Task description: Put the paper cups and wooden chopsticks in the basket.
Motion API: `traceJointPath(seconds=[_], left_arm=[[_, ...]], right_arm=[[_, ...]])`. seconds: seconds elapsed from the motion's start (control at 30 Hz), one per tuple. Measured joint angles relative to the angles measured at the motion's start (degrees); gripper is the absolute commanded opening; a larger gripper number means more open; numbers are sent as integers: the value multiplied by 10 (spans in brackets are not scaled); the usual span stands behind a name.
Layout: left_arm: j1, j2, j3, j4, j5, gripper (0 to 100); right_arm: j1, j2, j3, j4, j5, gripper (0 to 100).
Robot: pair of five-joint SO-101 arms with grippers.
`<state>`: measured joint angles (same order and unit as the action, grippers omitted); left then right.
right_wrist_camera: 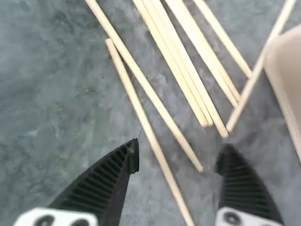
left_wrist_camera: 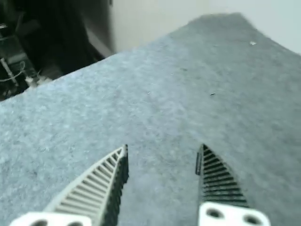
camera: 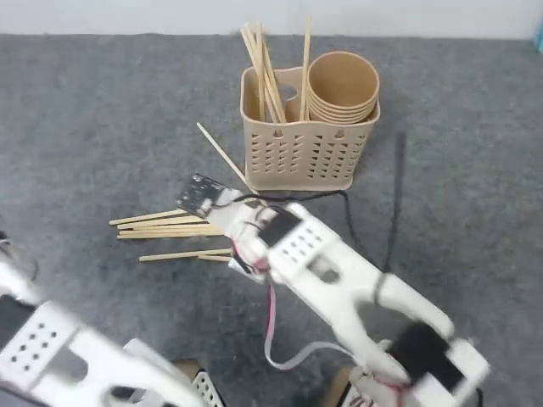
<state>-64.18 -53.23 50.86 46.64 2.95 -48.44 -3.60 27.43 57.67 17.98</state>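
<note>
A beige basket (camera: 297, 157) stands at the back centre of the grey carpet. It holds a stack of paper cups (camera: 343, 80) and several upright chopsticks (camera: 267, 72). One chopstick (camera: 221, 153) lies on the carpet at its front left corner. Several loose wooden chopsticks (camera: 161, 225) lie on the carpet to its front left. The right arm (camera: 297, 246) stretches over their near ends. My right gripper (right_wrist_camera: 181, 162) hangs open just above two of these chopsticks (right_wrist_camera: 150, 101), with one running between its fingers. My left gripper (left_wrist_camera: 162, 162) is open over bare carpet, with nothing between its fingers.
The left arm (camera: 51, 348) sits at the front left corner. A black cable (camera: 394, 212) on the right arm arches above the carpet right of the basket. The basket's corner (right_wrist_camera: 287, 75) lies close beside the right gripper. The carpet's far edge meets a pale wall (left_wrist_camera: 155, 19).
</note>
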Motion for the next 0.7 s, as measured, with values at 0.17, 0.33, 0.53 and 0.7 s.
traceJointPath(seconds=[0.17,0.33,0.53,0.7], left_arm=[[-47,151,-83,-18,0,225],[-85,373,-234,-21,0,225],[-123,527,-352,-21,-1,225],[-128,553,-375,-21,-2,225]], right_arm=[[13,125,-80,2,25,374],[14,191,-135,2,26,374],[-5,202,-161,11,28,374],[-49,202,-172,44,29,374]])
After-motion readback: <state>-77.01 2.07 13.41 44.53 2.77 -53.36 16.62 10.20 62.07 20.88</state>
